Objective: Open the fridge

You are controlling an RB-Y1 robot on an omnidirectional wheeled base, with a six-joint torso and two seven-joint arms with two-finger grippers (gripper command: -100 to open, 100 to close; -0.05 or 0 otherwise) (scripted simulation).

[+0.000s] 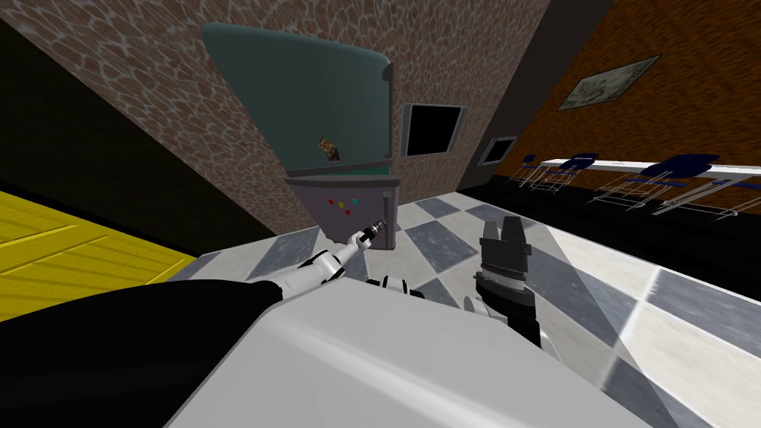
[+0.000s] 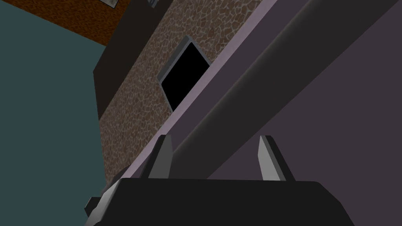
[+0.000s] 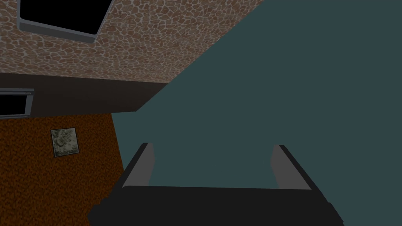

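Nearest to the robot's head is the right tool (image 1: 502,223), raised before the chest with its fingers spread and holding nothing, and it faces the plain teal overhead, past the walls. The fridge stands against the brown patterned wall (image 1: 149,89). At the grey lower door (image 1: 345,212) the left tool (image 1: 380,223) is spread too, and the dark handle (image 2: 243,106) passes between its fingers. To do this step well, I think it should close firmly on the handle, then pull slowly in an arc away from the hinge side.
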